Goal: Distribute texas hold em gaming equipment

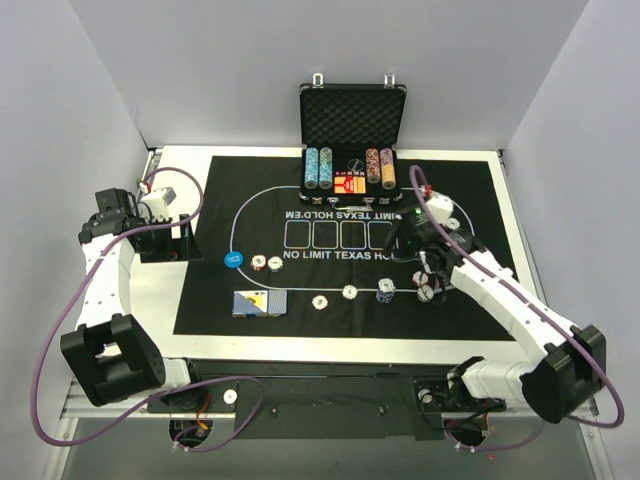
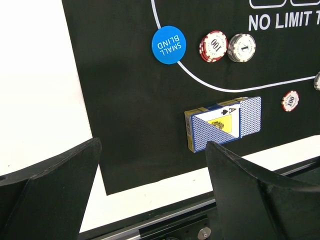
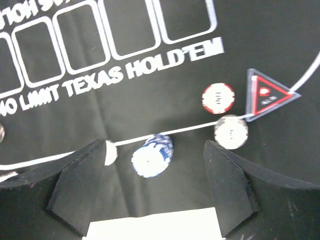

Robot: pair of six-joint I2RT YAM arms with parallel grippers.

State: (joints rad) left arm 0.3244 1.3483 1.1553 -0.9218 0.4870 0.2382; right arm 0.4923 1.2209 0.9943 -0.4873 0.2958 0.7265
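Between white walls point(image 1: 200, 60), your white table point(image 1: 165, 290) carries the black mat point(image 1: 300, 195), with the open case point(image 1: 352, 110) at its far edge. Left gripper point(image 2: 152, 146) gapes wide off the mat; card deck point(image 2: 222, 122) lies near-left. Right gripper point(image 3: 156, 145) has its jaws apart above the mat, still away from the blue chip stack point(image 3: 152, 156).

Black mat point(image 1: 215, 290) lying flat, covering most of white desk point(image 1: 190, 170); bare strips showing along left, right and near edges. White lettering "NO LIMIT TEXAS HOLD'EM", oval line and row of five rectangular outlines running across mat. Black metal-edged case point(image 1: 352, 112) sitting open at middle of far edge, foam-lined lid standing upright, base overlapping mat's far edge.
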